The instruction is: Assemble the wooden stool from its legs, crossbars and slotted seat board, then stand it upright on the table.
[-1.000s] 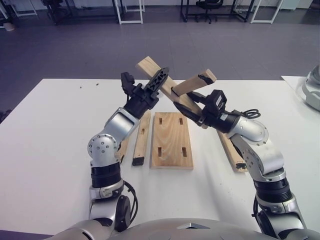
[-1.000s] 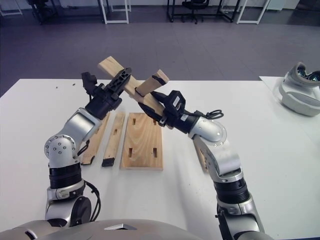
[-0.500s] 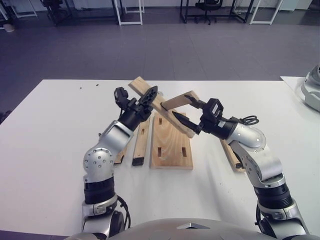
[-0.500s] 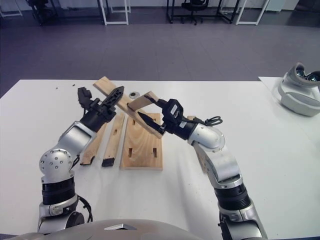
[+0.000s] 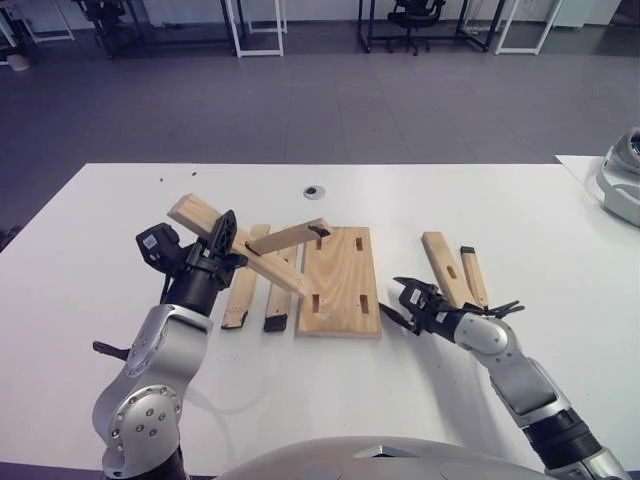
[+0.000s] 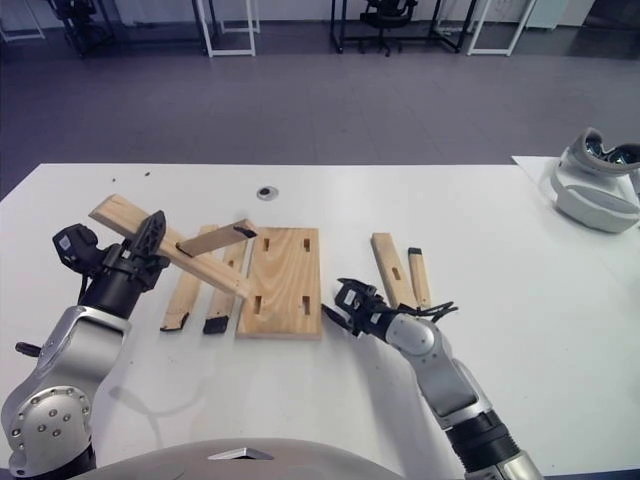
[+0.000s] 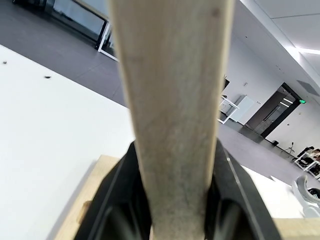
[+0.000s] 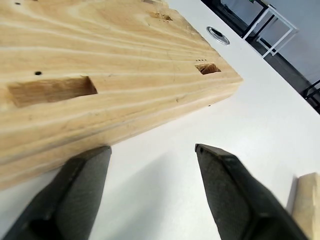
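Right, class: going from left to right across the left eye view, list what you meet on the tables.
left gripper, clamped on the joined wooden pieces → slotted seat board → right gripper, open → wide slotted wooden piece → narrow black-tipped wooden piece → white headset

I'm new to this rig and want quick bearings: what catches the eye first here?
The left gripper holds a wooden leg tilted in the air over the table's left side, with a crossbar joined to it. In the middle the slotted seat board lies flat. The right gripper sits open and low by the board's near right corner.
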